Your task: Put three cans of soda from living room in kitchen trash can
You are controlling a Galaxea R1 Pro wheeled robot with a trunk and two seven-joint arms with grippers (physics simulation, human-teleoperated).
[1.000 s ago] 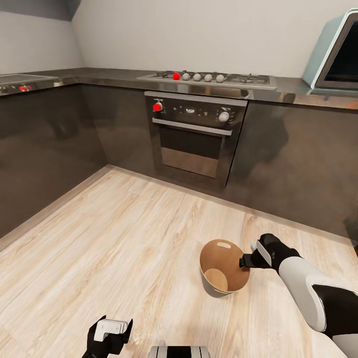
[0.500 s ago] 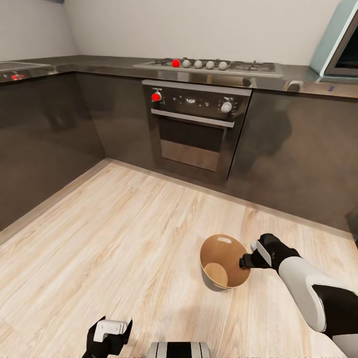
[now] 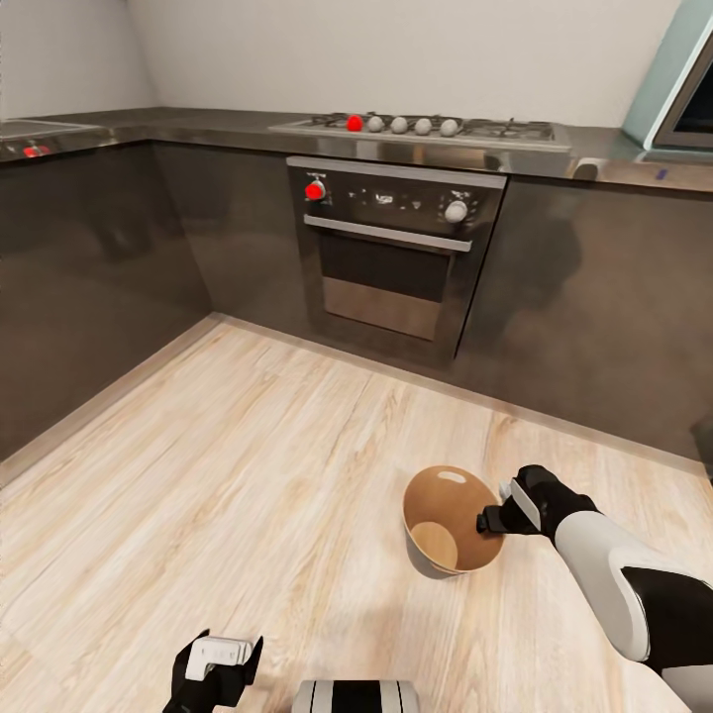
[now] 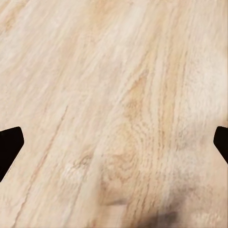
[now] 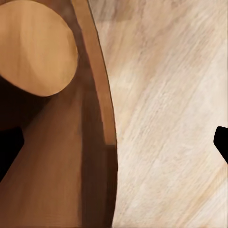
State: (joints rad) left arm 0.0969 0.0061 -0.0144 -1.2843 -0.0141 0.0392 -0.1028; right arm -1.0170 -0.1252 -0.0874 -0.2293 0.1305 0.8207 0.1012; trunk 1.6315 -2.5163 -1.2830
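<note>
kitchen: dark glossy cabinets (image 3: 109, 267), a steel oven (image 3: 391, 262) with a red knob, a gas hob (image 3: 421, 129) on the counter above, and a pale wood floor (image 3: 228, 465) under me.
what has changed: between the earlier head pictures and now the whole scene slides; the oven and hob sit a little differently in the frame, so it is my head or base that has moved, not the room. my arms hold the same pose throughout.
tash can: the tash can (image 3: 436, 495) stands on the floor in front of the oven, upright, its brown inside seen through the open top; i see no can in it.
right gripper: my right gripper (image 3: 490, 520) sits at the tash can rim. in the right wrist view the wall (image 5: 95, 109) runs between my two dark fingertips, which stand wide apart with nothing held.
left gripper: my left gripper (image 3: 213, 673) hangs low over bare floor. in the left wrist view the tips are spread wide, empty.
soda cans: none appears in these pictures; i judge they are elsewhere.
meaning for the task: with both grippers empty and the tash can bare, i judge no can is delivered yet.
</note>
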